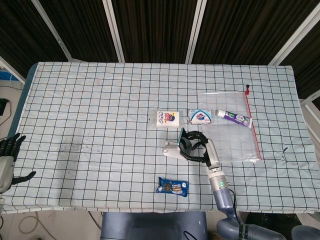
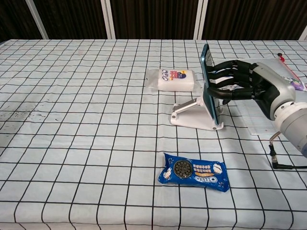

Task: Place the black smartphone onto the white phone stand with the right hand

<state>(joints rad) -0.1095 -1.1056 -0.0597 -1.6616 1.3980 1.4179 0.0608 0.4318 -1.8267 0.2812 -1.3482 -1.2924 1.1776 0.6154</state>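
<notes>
The white phone stand (image 2: 192,115) (image 1: 171,149) sits mid-table, its back plate tilted up to the left. The black smartphone (image 2: 209,81) (image 1: 182,138), with a teal edge, stands nearly upright against that plate, its lower end by the stand's lip. My right hand (image 2: 249,86) (image 1: 199,147) grips the phone from the right side, fingers on its edges. My left hand (image 1: 7,157) hangs off the table's left edge, fingers apart, holding nothing.
A blue cookie packet (image 2: 195,172) lies in front of the stand. A white wipes pack (image 2: 173,79) and a small blue-white box (image 1: 199,116) lie behind it. A toothpaste tube (image 1: 233,118) rests on a clear zip bag (image 1: 235,125) at the right.
</notes>
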